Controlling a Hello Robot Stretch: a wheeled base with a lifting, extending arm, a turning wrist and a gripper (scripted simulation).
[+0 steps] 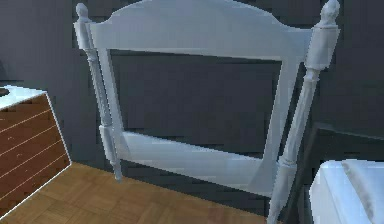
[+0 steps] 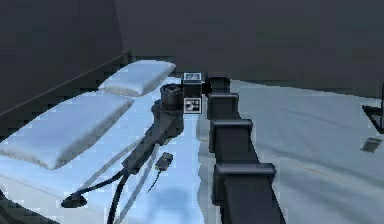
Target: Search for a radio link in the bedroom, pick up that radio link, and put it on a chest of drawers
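The room had dark walls (image 1: 190, 100), a wood floor (image 1: 110, 195) and a brown chest of drawers (image 1: 25, 140). On the white bed (image 2: 300, 130) a small grey thing (image 2: 165, 160) lay near the pincer (image 2: 92, 207), its thin tail running toward the arm side view's bottom. I could not tell if the pincer held anything.

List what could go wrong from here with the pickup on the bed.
1. The small dark item lies on the bed near the tool; a push may slide it away rather than lift it.
2. The arm stretches over the bed; turning the base now might sweep it into the pillows.
3. The bed frame stands close ahead beside the chest of drawers; driving there could clip it.
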